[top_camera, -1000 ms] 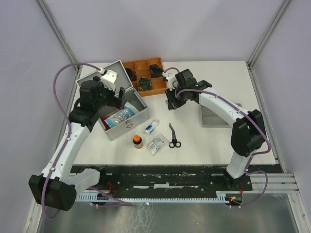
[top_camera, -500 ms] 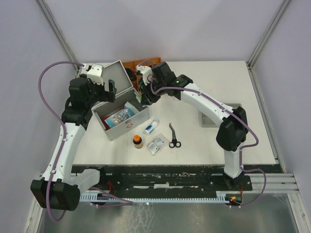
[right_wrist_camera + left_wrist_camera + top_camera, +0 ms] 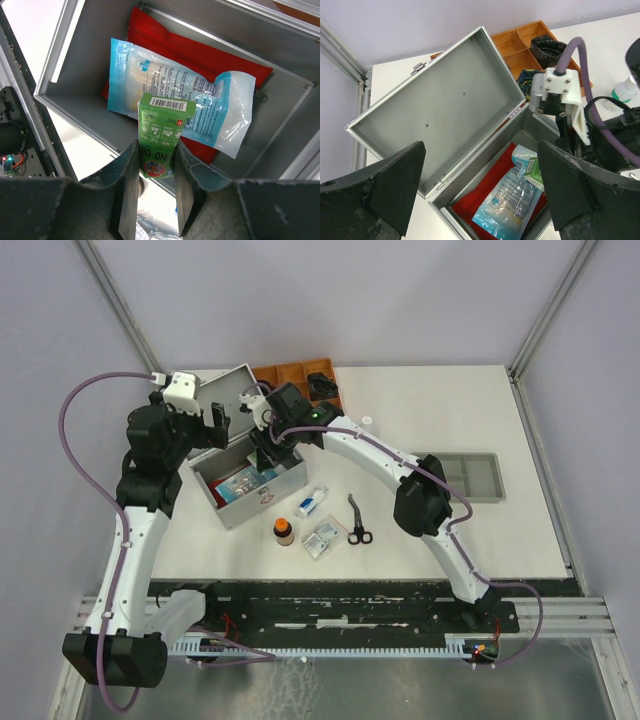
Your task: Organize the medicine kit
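Your right gripper (image 3: 156, 150) is partly closed on a small green cardboard box (image 3: 162, 135), which has a barcode on top and is printed "3ml" and "IND OIL". Just beyond its fingertips a blue-and-clear plastic pouch (image 3: 210, 107), its print too small to read, lies on a red fabric pouch (image 3: 200, 52). Both are inside the open silver-grey aluminium medicine kit (image 3: 87, 60). Your left gripper (image 3: 480, 170) hangs above the kit, jaws wide apart and empty.

The lower end of the green box (image 3: 165, 120) is visible between the fingers (image 3: 127, 195) of the right hand (image 3: 156, 147).
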